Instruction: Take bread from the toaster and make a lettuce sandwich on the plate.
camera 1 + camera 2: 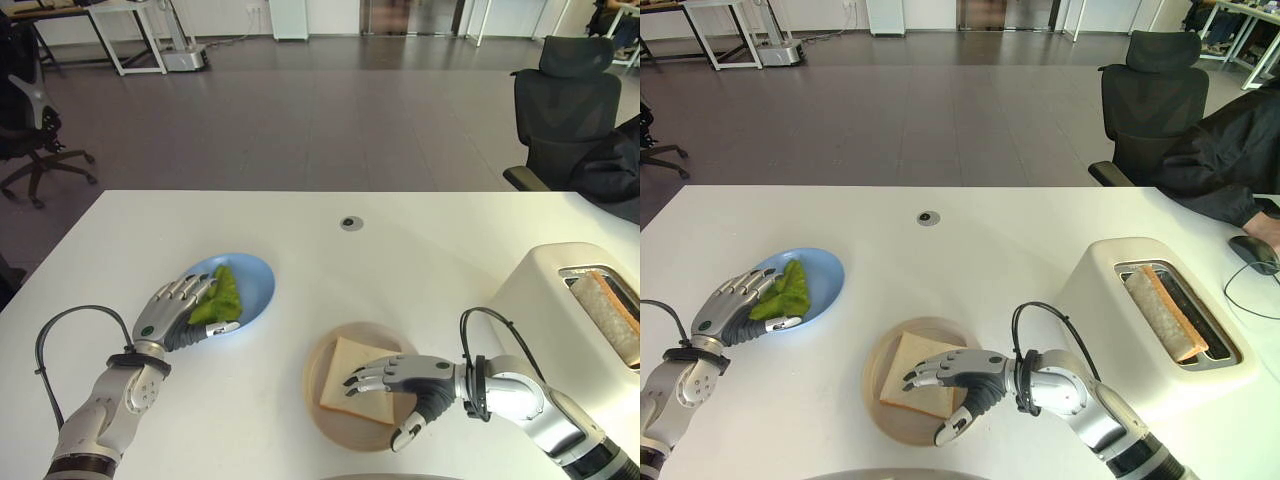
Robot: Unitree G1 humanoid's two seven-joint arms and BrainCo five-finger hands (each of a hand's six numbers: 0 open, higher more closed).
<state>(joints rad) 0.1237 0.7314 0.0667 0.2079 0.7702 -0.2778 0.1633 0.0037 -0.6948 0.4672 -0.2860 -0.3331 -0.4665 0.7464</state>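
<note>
A green lettuce leaf [222, 293] lies on a blue plate [258, 275] at the left. My left hand [178, 312] is at the leaf's near-left side, fingers straight out over it and thumb under its lower edge. One slice of bread [350, 385] lies flat on a tan plate [322, 352] in front of me. My right hand [405, 378] hovers over the slice's right part with fingers spread, holding nothing. A white toaster [1110, 300] stands at the right, with another slice [1162, 312] sticking out of its slot.
A small round grommet [351, 223] is set in the white table [420, 250] toward the back. A black office chair [560, 110] stands beyond the far right edge. A person's dark sleeve [1230, 160] and a mouse [1252, 250] are at the right.
</note>
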